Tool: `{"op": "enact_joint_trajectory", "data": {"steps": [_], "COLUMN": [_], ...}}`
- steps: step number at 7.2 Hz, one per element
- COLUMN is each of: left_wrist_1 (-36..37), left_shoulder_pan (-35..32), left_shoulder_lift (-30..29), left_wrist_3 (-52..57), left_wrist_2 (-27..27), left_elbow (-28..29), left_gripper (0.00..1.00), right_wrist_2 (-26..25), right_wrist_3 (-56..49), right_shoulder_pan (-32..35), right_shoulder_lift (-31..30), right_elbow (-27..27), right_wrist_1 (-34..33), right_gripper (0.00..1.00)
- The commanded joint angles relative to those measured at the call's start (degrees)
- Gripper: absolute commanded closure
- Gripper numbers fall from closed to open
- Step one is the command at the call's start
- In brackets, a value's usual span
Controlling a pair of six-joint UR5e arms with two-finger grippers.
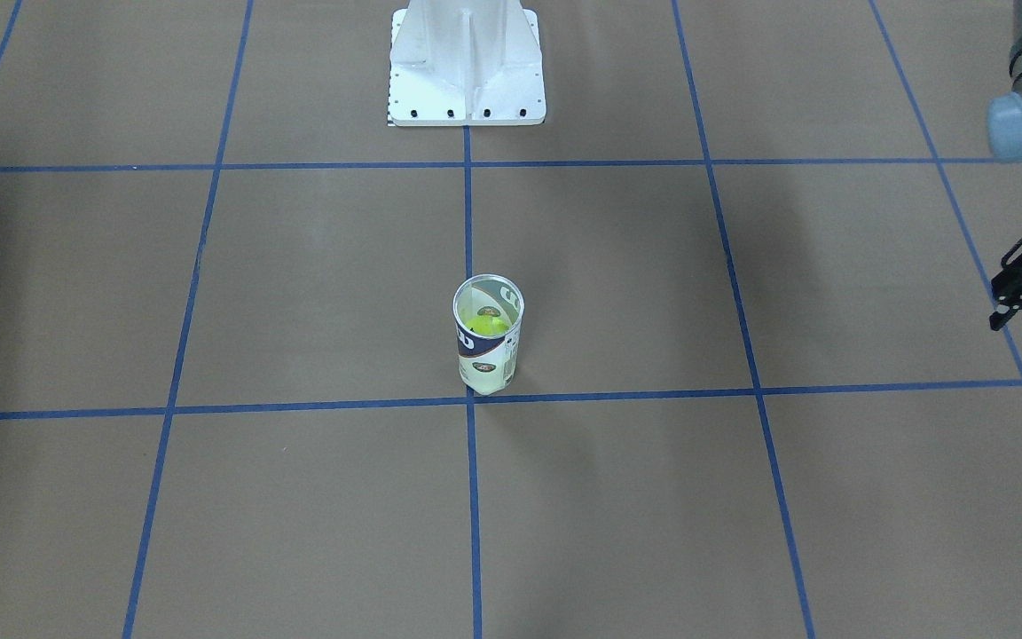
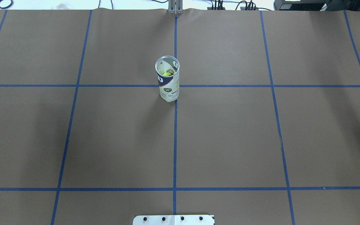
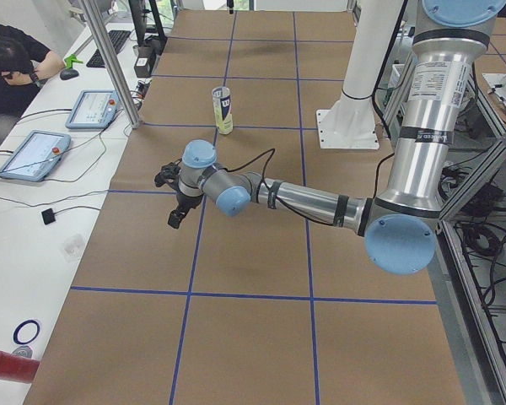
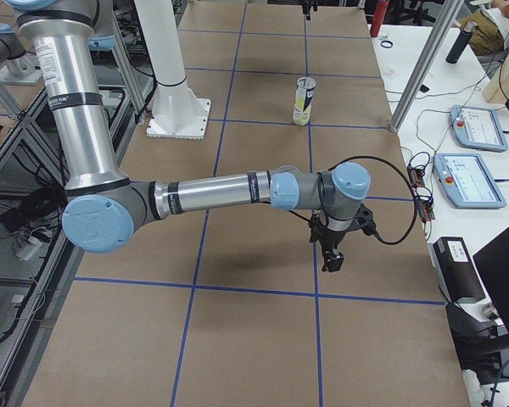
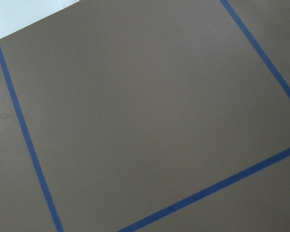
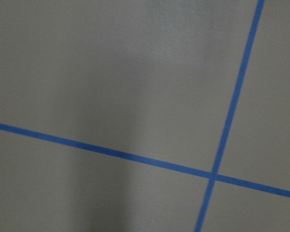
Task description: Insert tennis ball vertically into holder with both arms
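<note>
The holder (image 1: 487,351) stands upright near the middle of the table, open end up, with its white and navy label facing the cameras. A yellow-green tennis ball (image 1: 485,326) lies inside it, and the overhead view also shows the ball (image 2: 168,74) down the holder (image 2: 168,86). My left gripper (image 1: 1008,302) hangs at the table's left side, far from the holder; it is open. My right gripper (image 4: 332,259) hovers low over the table's right side, also far from the holder (image 4: 304,100), and it is open. Both wrist views show brown table, and the left one also shows a white surface past its edge.
The white robot base (image 1: 467,71) is bolted at the table's robot side. Blue tape lines (image 2: 175,140) grid the brown surface. A person (image 3: 4,59) sits at a side desk with teach pendants (image 3: 34,154). A metal post (image 3: 110,59) stands at the table edge.
</note>
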Motion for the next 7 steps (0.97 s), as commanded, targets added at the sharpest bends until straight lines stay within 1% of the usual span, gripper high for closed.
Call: {"op": "enact_joint_trajectory", "data": {"steps": [1,2,3,4,5,6,7], "left_wrist_1": [9.5,11.2,13.6,17.9,18.2,17.3,17.4], "left_shoulder_pan": [-6.6,-9.3,-12.0,-13.7,-14.0,-14.0,-14.0], "left_shoulder_lift": [0.6,2.4,2.6,3.9,5.1,6.5,6.9], "left_wrist_3": [10.0,10.0,10.1,11.5,15.2,15.6,15.5], "left_wrist_2": [-2.9,-3.1,-4.2,-5.0,-5.1,-5.2,-5.2], "left_elbow": [0.2,1.4,2.6,2.3,2.2,2.3,1.7], "left_gripper": [0.00,0.00,0.00,0.00,0.00,0.00,0.00], "right_wrist_2": [1.1,1.2,1.3,1.3,1.9,6.4,10.0], "right_wrist_3": [-2.9,-2.7,-2.5,1.0,4.6,4.8,6.9], "right_shoulder_pan": [1.6,1.6,2.3,3.9,4.9,5.0,5.5], "right_shoulder_lift": [-1.8,-1.7,-2.3,-3.0,-4.8,-7.9,-9.8], "right_elbow": [0.8,1.0,1.0,-0.1,0.6,2.2,4.9], "right_wrist_1": [0.1,1.0,7.6,8.9,9.1,9.3,8.8], "right_gripper": [0.01,0.01,0.01,0.01,0.01,0.01,0.01]}}
